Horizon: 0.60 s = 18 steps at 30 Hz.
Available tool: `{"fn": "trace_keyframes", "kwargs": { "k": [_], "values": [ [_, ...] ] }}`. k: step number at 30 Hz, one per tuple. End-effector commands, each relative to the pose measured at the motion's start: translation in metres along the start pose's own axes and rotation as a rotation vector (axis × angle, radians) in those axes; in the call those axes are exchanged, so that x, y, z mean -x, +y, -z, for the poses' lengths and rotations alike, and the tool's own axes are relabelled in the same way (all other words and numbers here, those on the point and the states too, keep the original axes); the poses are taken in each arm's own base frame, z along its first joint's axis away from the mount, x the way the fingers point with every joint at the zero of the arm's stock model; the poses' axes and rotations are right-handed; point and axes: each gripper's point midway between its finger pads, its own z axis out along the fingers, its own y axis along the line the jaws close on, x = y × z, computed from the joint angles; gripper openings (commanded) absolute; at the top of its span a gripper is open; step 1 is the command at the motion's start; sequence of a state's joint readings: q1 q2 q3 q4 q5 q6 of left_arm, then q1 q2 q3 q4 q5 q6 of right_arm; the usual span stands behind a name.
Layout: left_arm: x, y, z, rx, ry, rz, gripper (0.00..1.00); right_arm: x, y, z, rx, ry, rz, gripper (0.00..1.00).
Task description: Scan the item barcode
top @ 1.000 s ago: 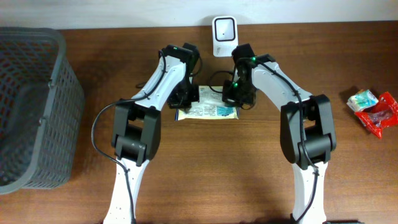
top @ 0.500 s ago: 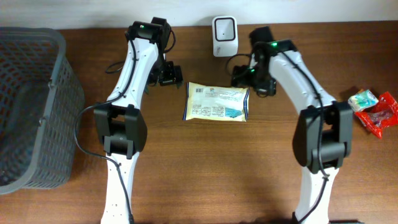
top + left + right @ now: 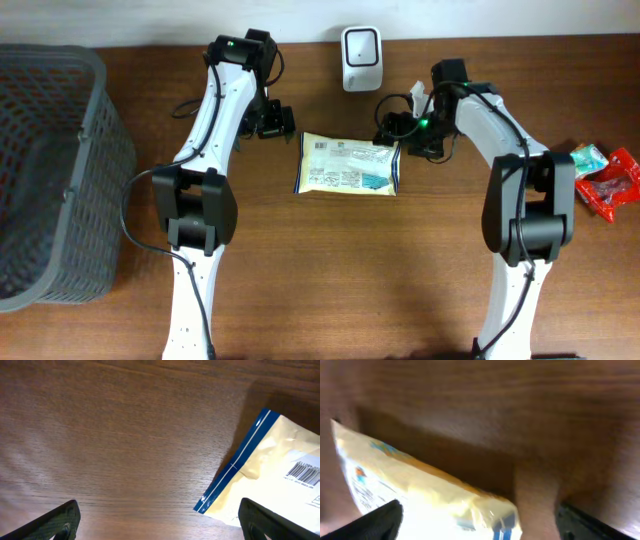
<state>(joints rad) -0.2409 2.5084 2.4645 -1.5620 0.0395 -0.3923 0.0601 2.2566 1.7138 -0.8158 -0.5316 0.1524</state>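
Observation:
The item is a cream-yellow packet (image 3: 348,165) with blue ends, lying flat on the wooden table, barcode (image 3: 322,146) facing up near its left end. The white scanner (image 3: 360,58) stands at the back edge, beyond the packet. My left gripper (image 3: 278,121) hangs open just left of the packet, touching nothing. In the left wrist view the packet's blue-striped corner (image 3: 235,467) and barcode (image 3: 306,474) lie right of the open gripper (image 3: 160,525). My right gripper (image 3: 404,130) is open over the packet's right end. The right wrist view shows the blurred packet (image 3: 420,495) below the spread fingers (image 3: 372,522).
A large grey plastic bin (image 3: 60,170) fills the left side of the table. Red and teal snack packets (image 3: 603,178) lie near the right edge. Cables trail from both wrists near the scanner.
Both grippers have opened and let go of the packet, which now lies flat. The arms drew apart, left arm to the left, right arm to the right; the right arm shifted further lately.

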Motion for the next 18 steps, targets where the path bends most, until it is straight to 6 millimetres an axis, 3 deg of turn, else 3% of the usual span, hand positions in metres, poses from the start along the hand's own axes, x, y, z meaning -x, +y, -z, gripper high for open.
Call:
{"fn": "trace_keyframes", "kwargs": {
  "k": [1,2,5,8,9,13,16,18],
  "values": [
    [-0.001,0.003,0.0,0.015,0.002,-0.006,0.99,-0.018,0.003,-0.027,0.09,0.071,-0.019,0.77],
    [-0.001,0.003,0.0,0.015,0.002,-0.005,0.99,-0.02,0.004,-0.03,0.089,0.078,-0.02,0.67],
    [-0.001,0.003,0.0,0.016,0.002,-0.006,0.99,-0.026,0.004,-0.041,0.065,0.096,-0.007,0.57],
    [-0.001,0.003,0.0,0.016,0.002,-0.006,0.99,-0.026,0.004,-0.044,0.032,0.094,0.008,0.13],
    [-0.001,0.003,0.0,0.016,0.002,-0.006,0.99,-0.025,0.005,-0.042,0.032,0.093,0.007,0.04],
    [-0.001,0.003,0.0,0.016,0.001,-0.005,0.99,-0.011,0.011,-0.017,0.033,0.063,0.002,0.04],
    [-0.001,0.002,0.0,0.014,-0.001,-0.006,0.99,0.011,0.032,0.038,0.031,-0.01,0.068,0.04],
    [-0.001,0.002,0.0,0.014,-0.001,-0.006,0.99,0.021,0.038,0.078,-0.071,-0.068,0.1,0.04]
  ]
}}
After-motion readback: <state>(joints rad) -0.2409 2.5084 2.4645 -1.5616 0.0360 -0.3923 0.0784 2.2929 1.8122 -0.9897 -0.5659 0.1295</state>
